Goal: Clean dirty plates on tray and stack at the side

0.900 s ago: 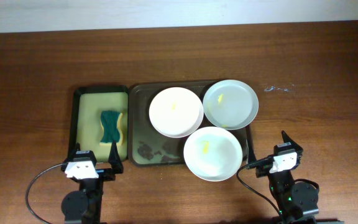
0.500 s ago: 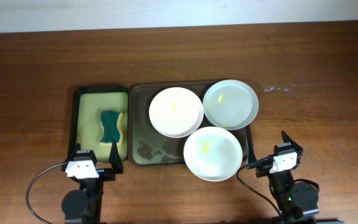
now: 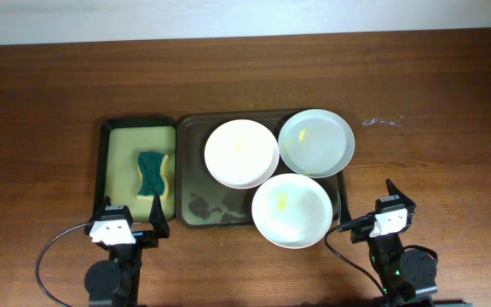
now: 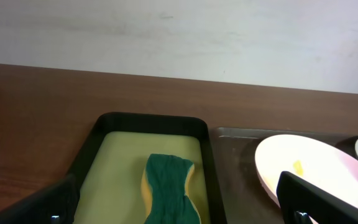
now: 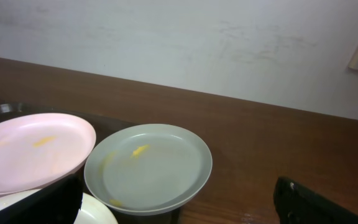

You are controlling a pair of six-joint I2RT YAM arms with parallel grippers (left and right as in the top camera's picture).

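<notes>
Three white dirty plates with yellow smears lie on the dark tray (image 3: pixel 191 136): one at the middle (image 3: pixel 241 153), one at the back right (image 3: pixel 315 141), one at the front (image 3: pixel 291 210). My left gripper (image 3: pixel 131 217) is open and empty at the near edge of the sponge tray; its fingers frame the left wrist view (image 4: pixel 179 205). My right gripper (image 3: pixel 373 205) is open and empty, just right of the front plate. The right wrist view shows the back right plate (image 5: pixel 148 167) and the middle plate (image 5: pixel 33 149).
A green and yellow sponge (image 3: pixel 153 174) lies in a small black-rimmed yellow-green tray (image 3: pixel 116 162) left of the big tray; it also shows in the left wrist view (image 4: pixel 169 190). Bare wooden table (image 3: pixel 433 128) lies to the right. A white wall runs along the back.
</notes>
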